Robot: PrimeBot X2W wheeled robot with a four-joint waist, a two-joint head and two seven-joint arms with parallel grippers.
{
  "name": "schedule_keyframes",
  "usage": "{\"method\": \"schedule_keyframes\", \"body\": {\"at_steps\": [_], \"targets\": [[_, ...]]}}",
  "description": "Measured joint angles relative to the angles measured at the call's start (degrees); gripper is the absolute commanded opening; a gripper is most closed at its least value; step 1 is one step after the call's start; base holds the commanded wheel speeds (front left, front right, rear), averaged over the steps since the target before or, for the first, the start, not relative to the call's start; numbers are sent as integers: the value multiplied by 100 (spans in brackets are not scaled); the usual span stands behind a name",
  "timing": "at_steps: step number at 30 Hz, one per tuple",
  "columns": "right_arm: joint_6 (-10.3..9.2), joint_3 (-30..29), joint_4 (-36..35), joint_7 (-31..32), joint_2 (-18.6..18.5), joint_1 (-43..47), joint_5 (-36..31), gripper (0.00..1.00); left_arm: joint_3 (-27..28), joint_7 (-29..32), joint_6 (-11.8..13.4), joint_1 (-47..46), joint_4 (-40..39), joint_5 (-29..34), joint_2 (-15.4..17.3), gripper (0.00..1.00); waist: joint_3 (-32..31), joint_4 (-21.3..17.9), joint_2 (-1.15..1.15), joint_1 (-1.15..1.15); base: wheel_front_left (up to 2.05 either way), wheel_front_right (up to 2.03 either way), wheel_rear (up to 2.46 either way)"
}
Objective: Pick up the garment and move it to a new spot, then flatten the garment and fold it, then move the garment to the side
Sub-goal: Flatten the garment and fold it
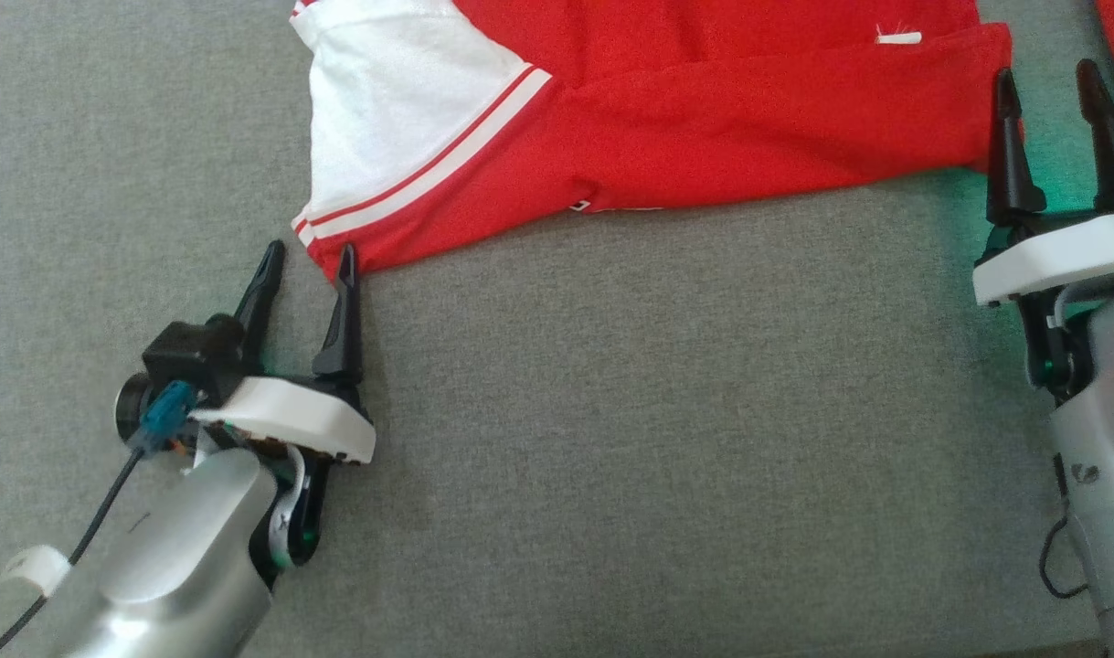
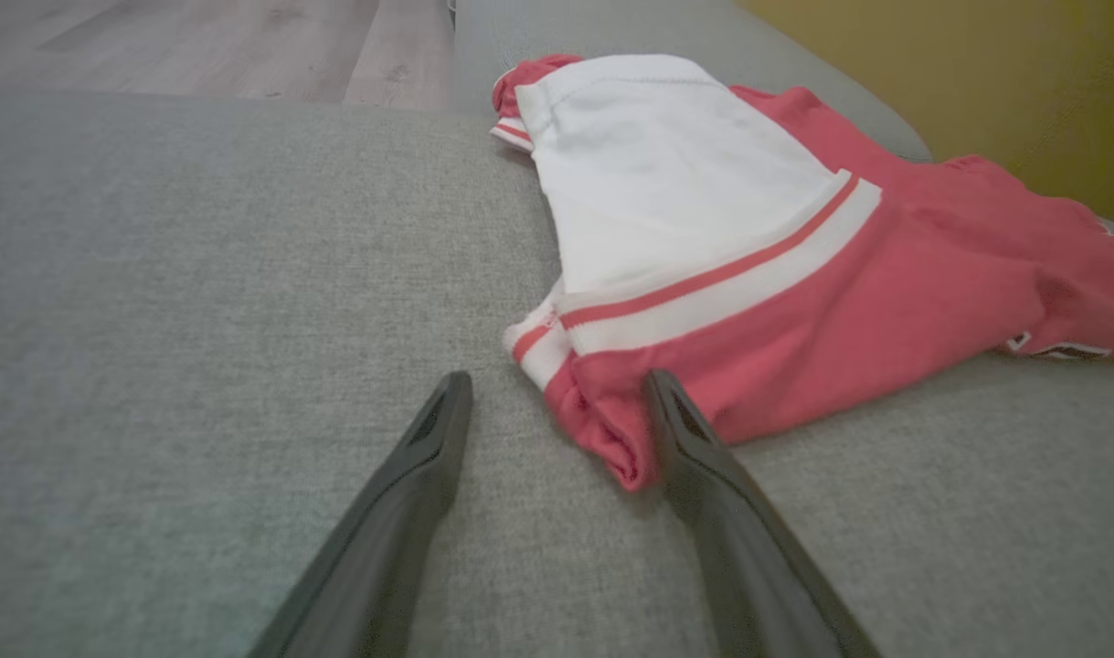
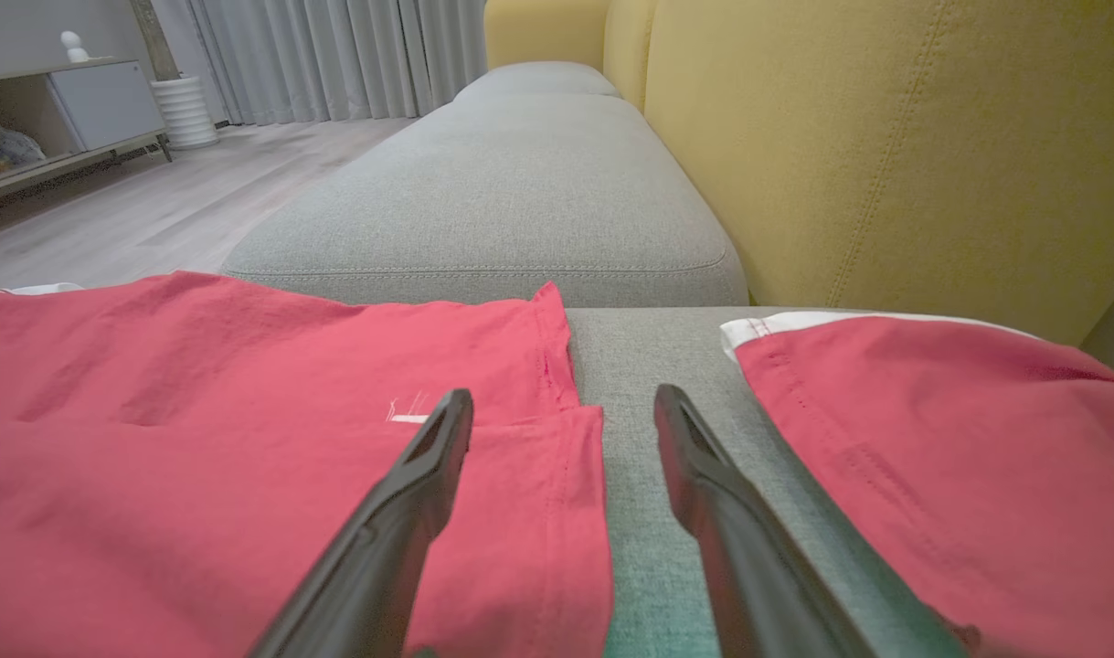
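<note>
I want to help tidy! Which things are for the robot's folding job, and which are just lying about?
For the job: red and white garment; left end effector, open; right end effector, open; grey cushion it lies on.
Just lying about: yellow backrest; curtains; white cabinet; second red cloth, probably.

This looks like a living room in a home. It has a long grey sofa with a big yellow back. The floor is pale wood. Long grey curtains hang at the far end, and a low cupboard stands near them. A red and white garment lies on the sofa seat.
</note>
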Motion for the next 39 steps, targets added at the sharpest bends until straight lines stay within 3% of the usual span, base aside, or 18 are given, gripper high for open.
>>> {"method": "schedule_keyframes", "body": {"at_steps": [1, 2, 4, 6, 9, 23, 24, 25, 26, 34, 39], "targets": [[0, 1, 2, 0, 4, 0, 0, 100, -24, 51, -80, -20, 27, -7, -18, 100, 5, -1, 0, 0, 0, 0, 0], [0, 2, 5, 0, 5, 0, 0, 100, -52, 89, -156, -53, 54, -14, -37, 88, 7, -2, 0, 0, 0, 0, 0], [0, 5, 25, 0, 7, -1, 0, 100, -87, 113, -243, -77, 74, -20, -44, 0, 4, -1, 0, 0, 0, 0, 0], [0, 55, 190, 0, 3, -1, 2, 100, -185, 215, -492, -147, 142, -22, -37, 0, -28, 12, 0, 0, 0, 0, 0], [0, 140, 363, 0, 0, -1, 45, 100, -218, 218, -553, -179, 171, -20, -40, 0, -67, 29, 0, 0, 0, 0, 0], [0, 599, 1629, 487, -264, -346, 814, 100, -404, 145, -548, -185, 37, 444, 314, 0, -279, 239, 0, 1, 0, 0, 0], [0, 657, 1670, 604, -263, -349, 921, 89, -413, 148, -546, -190, 10, 466, 335, 0, -292, 249, 0, 1, 0, 0, 0], [0, 730, 1674, 715, -260, -348, 1044, 53, -428, 186, -543, -192, -21, 501, 359, 0, -309, 255, 0, 1, 0, 0, 0], [0, 906, 1610, 912, -297, -349, 1282, 0, -445, 211, -526, -193, -76, 517, 407, 0, -350, 263, 0, 1, 0, 0, 0], [0, 1524, 1096, 1089, -789, 78, 1958, 0, -525, 337, -338, -42, -489, 519, 664, 0, -618, 261, 0, 1, 0, 0, 0], [0, 1742, 492, 1085, -1190, 761, 2274, 0, -591, 338, -88, 697, -940, 432, 824, 0, -906, 243, 0, 0, 0, 0, 0]]}}
